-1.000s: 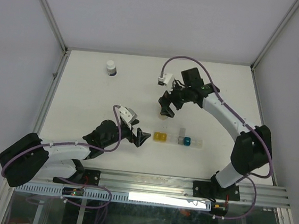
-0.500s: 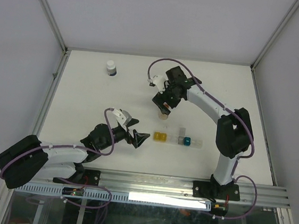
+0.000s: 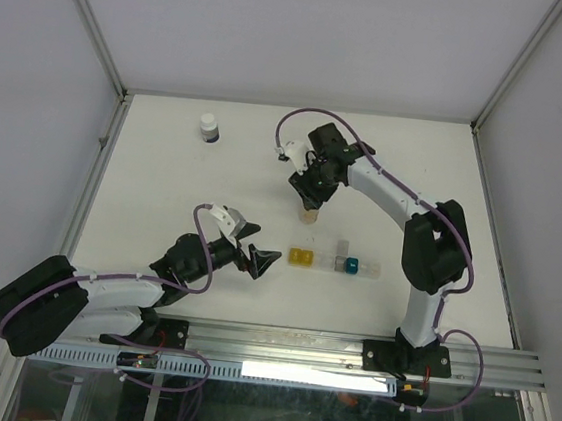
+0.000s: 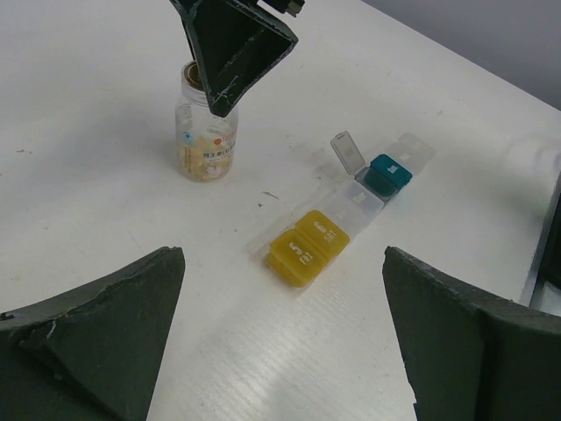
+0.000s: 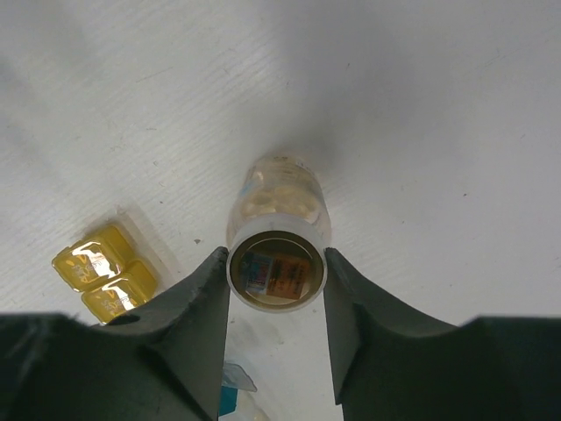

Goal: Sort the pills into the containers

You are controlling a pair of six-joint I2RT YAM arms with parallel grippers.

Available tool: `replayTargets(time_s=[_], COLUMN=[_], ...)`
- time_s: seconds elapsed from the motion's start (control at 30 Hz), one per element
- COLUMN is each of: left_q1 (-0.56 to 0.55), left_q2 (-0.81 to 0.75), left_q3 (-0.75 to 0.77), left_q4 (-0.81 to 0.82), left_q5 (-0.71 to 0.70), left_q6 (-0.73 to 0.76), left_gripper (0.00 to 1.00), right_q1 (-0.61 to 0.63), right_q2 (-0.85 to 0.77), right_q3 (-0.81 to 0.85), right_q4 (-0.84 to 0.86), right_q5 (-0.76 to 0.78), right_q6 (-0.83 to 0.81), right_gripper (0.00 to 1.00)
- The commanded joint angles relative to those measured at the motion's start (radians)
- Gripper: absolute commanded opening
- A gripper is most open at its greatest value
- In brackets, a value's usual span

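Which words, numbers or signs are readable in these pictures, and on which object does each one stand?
No text can be read with certainty.
On the pill bottle: a printed label, too small to read.
On the yellow compartments: pale marks on the lids, blurred.
On the teal compartment: a white mark, blurred.

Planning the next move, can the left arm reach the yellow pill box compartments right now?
Probably yes: the open left tool faces the yellow pill box compartments, and nothing stands between them.
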Motion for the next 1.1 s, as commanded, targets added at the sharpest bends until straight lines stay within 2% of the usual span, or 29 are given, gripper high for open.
replayTargets(time_s=[0.0,0.13,0.2,0.27,0.43,0.57,0.67,0.83,1.07], left_q1=[0.005,0.005,0.005,0.004,-0.008,-0.053,-0.116,-0.211,-0.241], left_q2=[-0.027,-0.02,-0.007,0.01,0.034,0.029,0.04,0.11,0.214], left_q3=[-0.008,-0.013,-0.019,-0.021,0.023,0.114,0.187,0.289,0.426], left_q4=[0.069,0.123,0.188,0.265,0.344,0.268,0.193,0.104,-0.049], left_q5=[0.047,0.121,0.175,0.224,0.27,0.213,0.126,-0.008,-0.168], left_q6=[-0.006,0.053,0.099,0.144,0.248,0.345,0.409,0.512,0.563], left_gripper=[0.99,0.99,0.99,0.99,0.99,0.99,0.99,0.99,0.99], right_q1=[0.006,-0.001,-0.015,-0.052,-0.188,-0.309,-0.364,-0.406,-0.412], right_q2=[-0.008,-0.069,-0.125,-0.189,-0.371,-0.526,-0.608,-0.687,-0.714], right_q3=[0.052,0.028,-0.006,-0.06,-0.237,-0.385,-0.474,-0.575,-0.601], right_q4=[-0.015,-0.02,-0.015,0.003,0.096,0.185,0.249,0.352,0.379], right_q5=[-0.021,-0.068,-0.143,-0.249,-0.548,-0.805,-0.935,-1.049,-1.076], right_q6=[0.009,-0.001,-0.011,-0.014,0.012,0.044,0.08,0.146,0.162], right_gripper=[0.34,0.16,0.06,0.01,0.0,0.0,0.0,0.0,0.0])
